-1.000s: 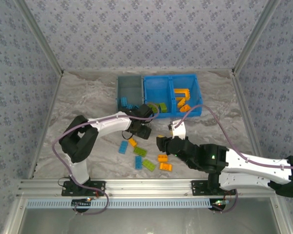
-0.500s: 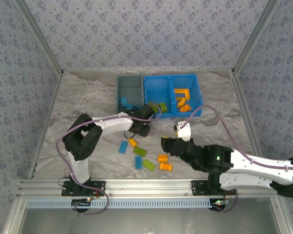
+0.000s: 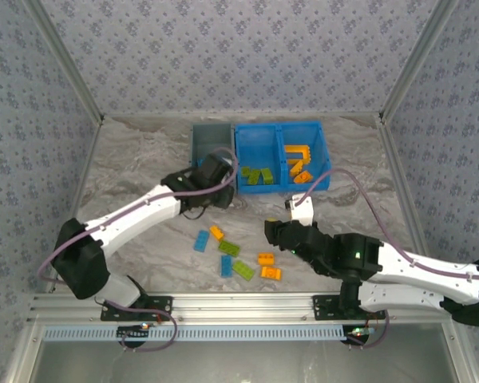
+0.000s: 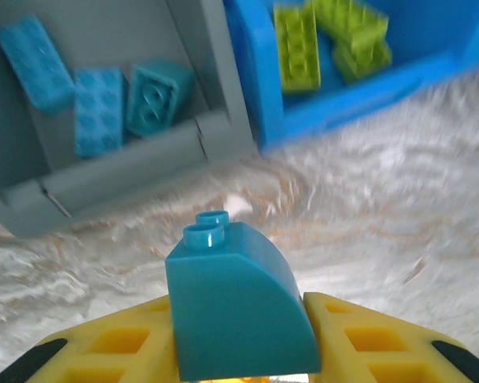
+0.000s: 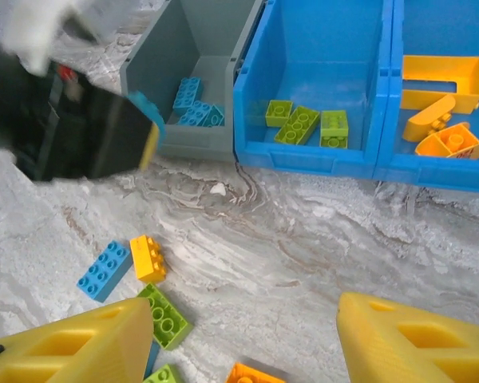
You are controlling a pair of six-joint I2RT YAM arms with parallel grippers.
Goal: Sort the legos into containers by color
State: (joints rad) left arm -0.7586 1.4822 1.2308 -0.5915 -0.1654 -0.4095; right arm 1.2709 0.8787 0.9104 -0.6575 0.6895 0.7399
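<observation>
My left gripper (image 4: 239, 323) is shut on a blue curved lego (image 4: 235, 303), which sits between its yellow fingers (image 4: 104, 347). In the top view, this gripper (image 3: 210, 177) hovers at the near edge of the grey-blue container (image 3: 211, 142). That bin (image 4: 128, 167) holds three blue bricks (image 4: 96, 108). The bright blue container (image 3: 275, 125) has green bricks (image 5: 302, 124) in its left compartment and orange pieces (image 5: 443, 120) in its right. My right gripper (image 5: 243, 351) is open and empty above the loose legos (image 3: 235, 257).
Loose on the marble table lie blue (image 3: 200, 240), orange (image 3: 216, 232), green (image 3: 243, 270) and more orange (image 3: 268, 266) bricks, between the two arms. Patterned walls enclose the table, and a metal rail (image 3: 239, 303) runs along the near edge.
My left gripper shut on a blue brick in front of the grey bin, then lifted it almost straight up. The right gripper shifted only slightly.
</observation>
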